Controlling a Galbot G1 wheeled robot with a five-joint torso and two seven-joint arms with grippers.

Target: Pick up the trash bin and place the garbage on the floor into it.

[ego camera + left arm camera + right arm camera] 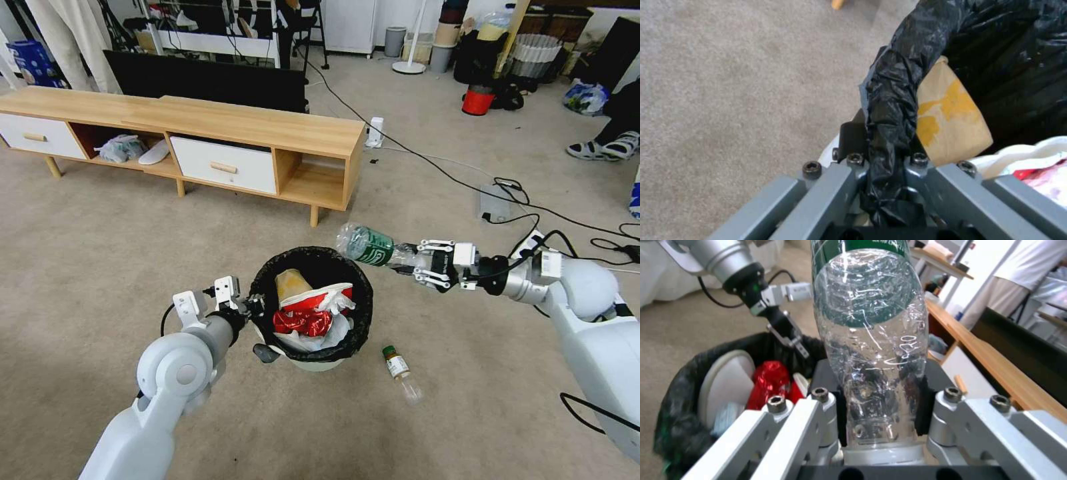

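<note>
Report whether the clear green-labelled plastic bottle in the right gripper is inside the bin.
Not yet inside: the clear green-labelled plastic bottle, clamped in the right gripper, hangs beside the black-lined white trash bin.

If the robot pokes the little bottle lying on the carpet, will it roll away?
Probably a little. The small bottle lies on its side on the floor and is round, so a sideways poke would likely roll it. The short carpet should slow it soon. It looks clear and mostly empty, so it is probably light and may skid or spin instead.
</note>
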